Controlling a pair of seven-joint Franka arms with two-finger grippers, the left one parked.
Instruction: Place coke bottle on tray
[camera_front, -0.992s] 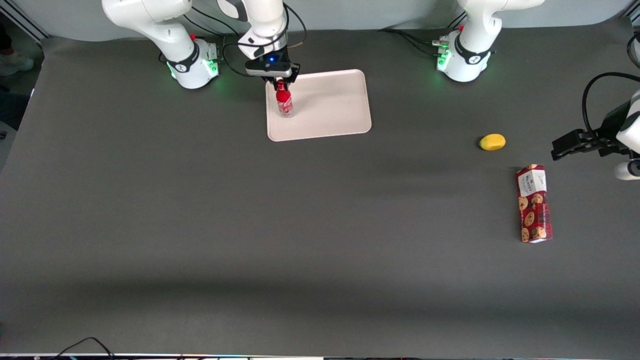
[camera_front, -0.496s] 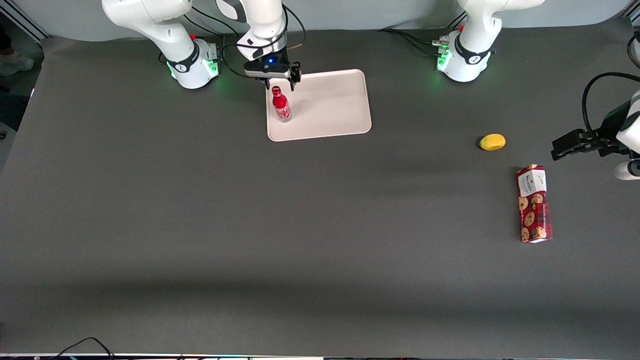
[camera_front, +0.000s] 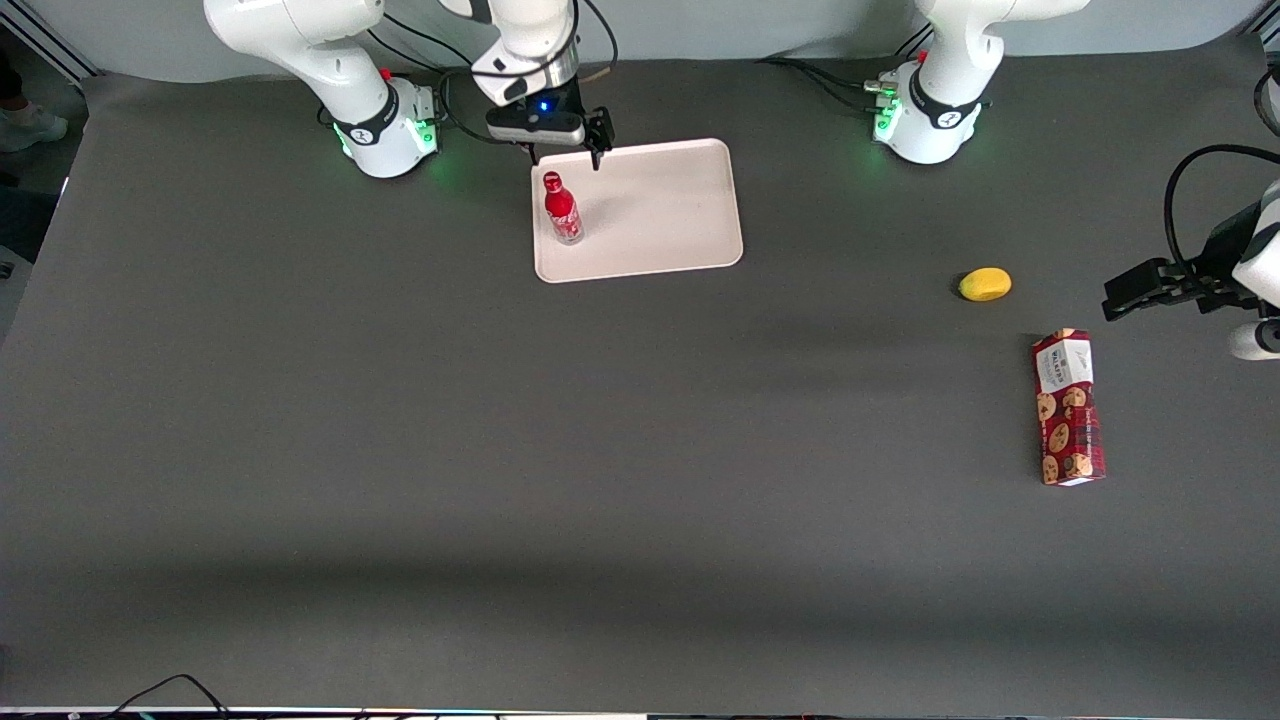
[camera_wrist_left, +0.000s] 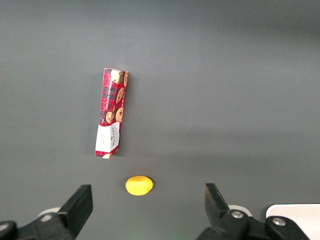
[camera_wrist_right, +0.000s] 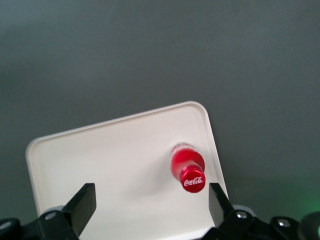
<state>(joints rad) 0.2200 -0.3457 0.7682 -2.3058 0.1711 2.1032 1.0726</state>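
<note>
On the tray, close to its edge toward the working arm's end of the counter: one bottle, upright, red cap up, standing free with nothing touching it.

Above the tray's edge farthest from the front camera: one pincer, wide apart and holding nothing, higher than the cap and clear of it. The right wrist view confirms this; the bottle stands inside the tray's rounded corner, between the spread fingers and lower than them.

Step in hand, as I judge it: retreat after release. To do it well I would lift straight up, keep the fingers spread so neither clips the cap, and begin no sideways travel until the pincer is well above the bottle. The bottle is slim and tall and sits near the rim, so a light knock could topple it off the tray.

Count:
- bottle: one
- tray: one
- cookie box: one, lying flat toward the parked arm's end
- yellow lemon-like fruit: one, near the box, apart from it
</note>
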